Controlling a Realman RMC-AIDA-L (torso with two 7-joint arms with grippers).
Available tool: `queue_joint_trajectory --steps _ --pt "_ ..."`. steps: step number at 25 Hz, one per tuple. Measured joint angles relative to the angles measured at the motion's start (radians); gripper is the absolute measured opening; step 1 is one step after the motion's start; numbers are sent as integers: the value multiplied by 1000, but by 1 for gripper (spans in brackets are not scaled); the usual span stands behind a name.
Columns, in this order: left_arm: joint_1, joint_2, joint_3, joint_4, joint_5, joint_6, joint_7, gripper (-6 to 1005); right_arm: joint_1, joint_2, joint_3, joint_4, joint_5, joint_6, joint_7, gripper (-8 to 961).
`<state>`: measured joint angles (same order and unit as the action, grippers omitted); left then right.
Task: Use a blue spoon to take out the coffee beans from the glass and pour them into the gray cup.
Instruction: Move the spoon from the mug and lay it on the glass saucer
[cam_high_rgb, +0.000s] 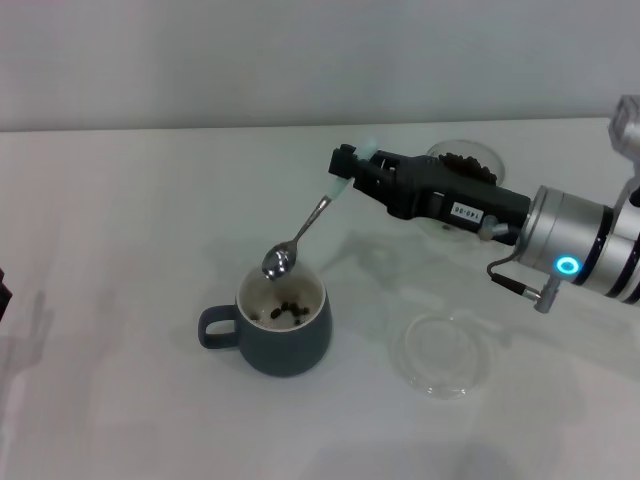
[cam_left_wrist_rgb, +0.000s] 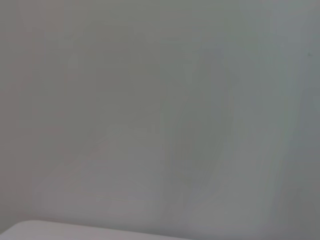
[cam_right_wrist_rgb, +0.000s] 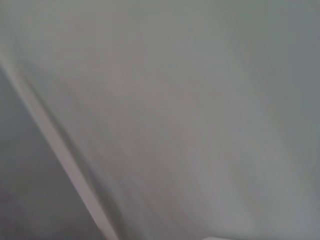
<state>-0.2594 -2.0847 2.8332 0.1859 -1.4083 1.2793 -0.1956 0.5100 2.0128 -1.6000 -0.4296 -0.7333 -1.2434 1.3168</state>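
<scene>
Several dark roasted coffee beans (cam_high_rgb: 290, 310) already lie in the rounded blue-gray ceramic mug (cam_high_rgb: 284, 338) on the white desk (cam_high_rgb: 120, 250), so the right claw (cam_high_rgb: 345, 172), clamped on the pale-blue-handled metal teaspoon (cam_high_rgb: 300, 238), should keep its tipped bowl over the rim.

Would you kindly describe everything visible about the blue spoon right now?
The blue spoon has a shiny metal bowl and neck and a pale blue handle. The right claw grips the handle, holding it tilted, bowl downward, just over the gray cup's rim. Whether it touches the rim cannot be told.
</scene>
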Motion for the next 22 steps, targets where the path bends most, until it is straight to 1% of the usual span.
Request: queue_joint_trajectory --steps 4,5,7,9,11,15,17,18,22 --pt "-1 -1 0 2 0 0 -2 789 -17 1 2 -4 0 -9 -51 146" --pt "-1 -1 0 2 0 0 -2 789 -23 -1 7 -7 2 -15 -49 146" --pt "-1 -1 0 3 0 0 -2 789 -42 -14 39 -7 3 -51 -36 146" --pt "-1 -2 0 3 0 0 -2 788 -64 -34 83 -2 2 -100 -1 146" --pt "-1 -3 0 3 0 1 -2 788 -90 -70 125 11 0 -154 57 146" --pt "-1 -3 0 5 0 1 -3 788 -113 -147 156 85 5 -264 129 146" --pt "-1 -3 0 5 0 1 -4 788 -115 -170 184 136 4 -287 162 146" --pt "-1 -3 0 4 0 1 -4 788 -118 -186 206 181 3 -290 187 146" --pt "-1 -2 0 5 1 0 -3 788 -129 -212 226 249 2 -279 205 146"
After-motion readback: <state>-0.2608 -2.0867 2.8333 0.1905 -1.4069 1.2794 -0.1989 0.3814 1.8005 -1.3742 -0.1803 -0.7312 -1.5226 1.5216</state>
